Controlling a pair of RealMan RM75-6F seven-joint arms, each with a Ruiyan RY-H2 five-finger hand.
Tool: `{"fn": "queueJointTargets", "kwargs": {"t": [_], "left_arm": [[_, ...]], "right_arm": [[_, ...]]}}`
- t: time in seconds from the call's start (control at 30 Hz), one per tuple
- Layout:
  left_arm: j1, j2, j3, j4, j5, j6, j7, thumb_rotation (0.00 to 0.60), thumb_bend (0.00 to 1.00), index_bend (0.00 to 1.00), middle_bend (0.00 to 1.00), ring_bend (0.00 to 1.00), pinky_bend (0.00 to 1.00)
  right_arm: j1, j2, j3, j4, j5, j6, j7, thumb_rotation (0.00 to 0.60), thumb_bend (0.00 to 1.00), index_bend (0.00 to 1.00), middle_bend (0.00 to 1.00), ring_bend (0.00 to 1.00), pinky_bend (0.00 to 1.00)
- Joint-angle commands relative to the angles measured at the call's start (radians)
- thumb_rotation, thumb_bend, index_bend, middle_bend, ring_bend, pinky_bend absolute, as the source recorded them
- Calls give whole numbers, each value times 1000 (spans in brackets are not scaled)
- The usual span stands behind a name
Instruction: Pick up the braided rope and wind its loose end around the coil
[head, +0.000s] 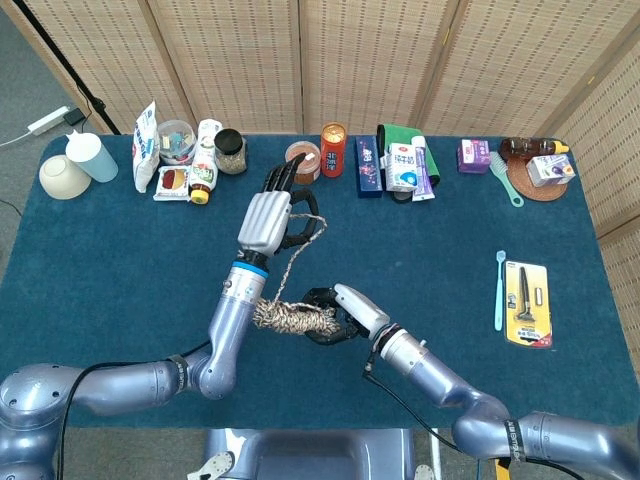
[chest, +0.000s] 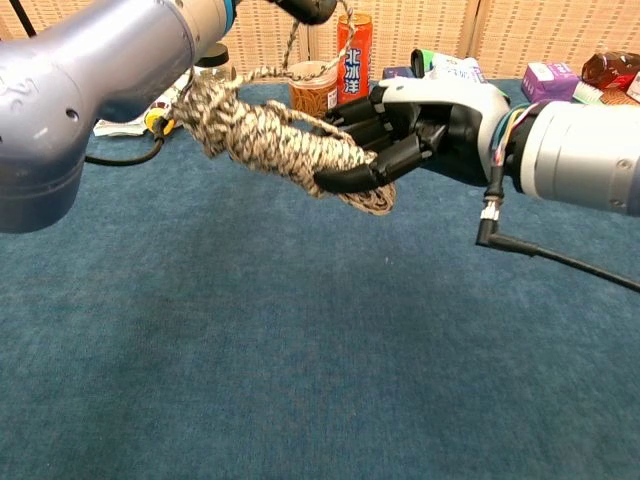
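Above the dark blue felt table (head: 100, 260), the speckled tan-and-black braided rope coil (chest: 280, 140) hangs lengthwise left-to-right, clamped at its right end by the right hand (chest: 420, 125). Its loose end (head: 290, 262) rises to the left hand (head: 272, 215), fingers half open around it.

Open blue table (head: 100, 260) lies on all sides of the hands. Jars and packets (head: 190, 155) line the far edge. A toothbrush (head: 499, 288) and razor pack (head: 527, 303) sit at right.

Woven folding screen (head: 330, 60) behind, blue-carpeted table (head: 90, 260), grey floor (head: 20, 70) at left, even light
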Motion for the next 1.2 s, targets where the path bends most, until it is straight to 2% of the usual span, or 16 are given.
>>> {"fn": "queueJointTargets", "kwargs": {"t": [0.03,0.27,0.7,0.93,1.2], "left_arm": [[23,-8,22,38,-1,-19,-30,600,403,630,0,0,0],[60,-4,50,87,25,-47,-82,600,403,630,0,0,0],[97,-9,92,142,95,-76,-134,600,403,630,0,0,0],[124,-24,155,173,168,-70,-134,600,403,630,0,0,0],[175,-1,234,175,272,-55,-157,600,403,630,0,0,0]], "right_arm": [[-4,32,20,-31,-7,-21,85,600,754,776,660,555,635],[8,42,34,-30,44,-34,153,600,754,775,660,555,635],[42,58,54,-43,200,-64,156,600,754,774,661,555,635],[74,66,74,-67,364,-43,113,600,754,772,664,555,635],[143,52,97,-35,626,45,17,600,754,769,665,555,635]]}}
